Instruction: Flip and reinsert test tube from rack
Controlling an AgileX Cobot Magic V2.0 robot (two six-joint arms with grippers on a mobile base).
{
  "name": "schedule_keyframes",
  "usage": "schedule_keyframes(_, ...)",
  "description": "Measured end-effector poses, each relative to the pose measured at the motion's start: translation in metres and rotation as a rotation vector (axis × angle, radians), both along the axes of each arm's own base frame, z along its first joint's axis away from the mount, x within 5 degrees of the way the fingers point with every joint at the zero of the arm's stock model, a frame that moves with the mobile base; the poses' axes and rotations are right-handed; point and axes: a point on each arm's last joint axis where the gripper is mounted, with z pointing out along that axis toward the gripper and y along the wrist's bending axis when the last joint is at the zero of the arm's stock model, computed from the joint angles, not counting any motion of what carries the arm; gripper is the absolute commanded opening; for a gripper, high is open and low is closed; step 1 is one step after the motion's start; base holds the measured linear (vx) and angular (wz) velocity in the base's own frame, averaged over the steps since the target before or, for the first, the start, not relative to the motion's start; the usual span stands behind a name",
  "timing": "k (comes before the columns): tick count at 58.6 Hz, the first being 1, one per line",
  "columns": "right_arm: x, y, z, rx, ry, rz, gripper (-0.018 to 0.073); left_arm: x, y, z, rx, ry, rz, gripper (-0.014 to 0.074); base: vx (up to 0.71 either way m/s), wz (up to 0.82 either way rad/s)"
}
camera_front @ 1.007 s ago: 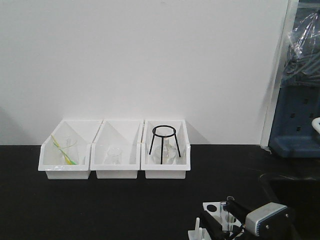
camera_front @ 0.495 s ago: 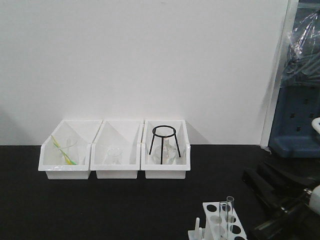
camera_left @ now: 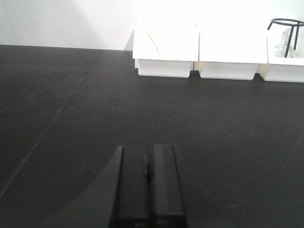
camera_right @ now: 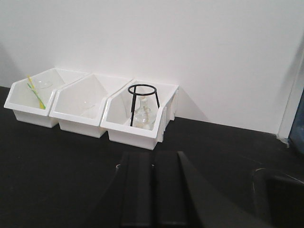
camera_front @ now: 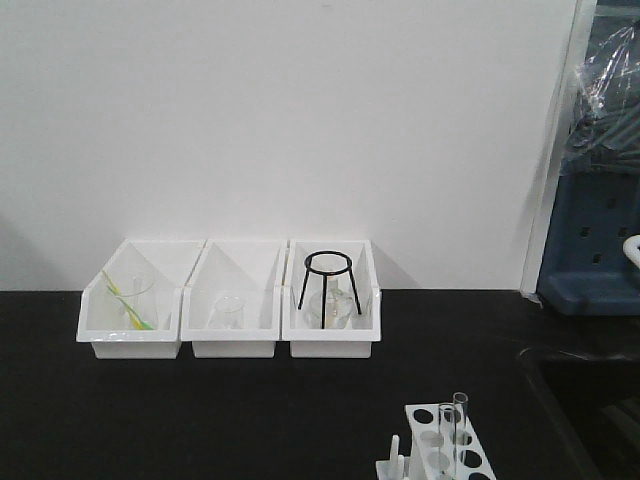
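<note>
On the black table [camera_front: 200, 420] the tube [camera_front: 459, 430] stands in the rack [camera_front: 440, 455] at the front right, and both my grippers [camera_left: 149, 190] [camera_right: 153, 190] are closed and empty (far away), so a blind approach could tip it.

the right arm has left the front view; the test tube [camera_front: 460, 425] now apparently stands free in the rack [camera_front: 440, 452].

three bins [camera_front: 230, 320], one rack [camera_front: 440, 445], two tubes [camera_front: 459, 425]
</note>
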Motion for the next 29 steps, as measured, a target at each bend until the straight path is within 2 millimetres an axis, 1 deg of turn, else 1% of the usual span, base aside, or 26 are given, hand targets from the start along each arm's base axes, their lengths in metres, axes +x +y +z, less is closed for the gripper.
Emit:
schedule_keyframes(20,-0.003,-0.002,0.000,-0.001,0.005,-0.005,-0.0012,0.000,0.000,0.000,0.000,0.000,0.000,-0.0006,0.00,0.00)
schedule_keyframes(25,-0.011,-0.005,-0.002,0.010,-0.001,-0.018,-0.0012,0.000,0.000,0.000,0.000,0.000,0.000,-0.0006,0.00,0.00)
schedule_keyframes(29,-0.020,-0.012,-0.008,0.032,-0.024,-0.056,-0.0012,0.000,0.000,0.000,0.000,0.000,0.000,-0.0006,0.00,0.00)
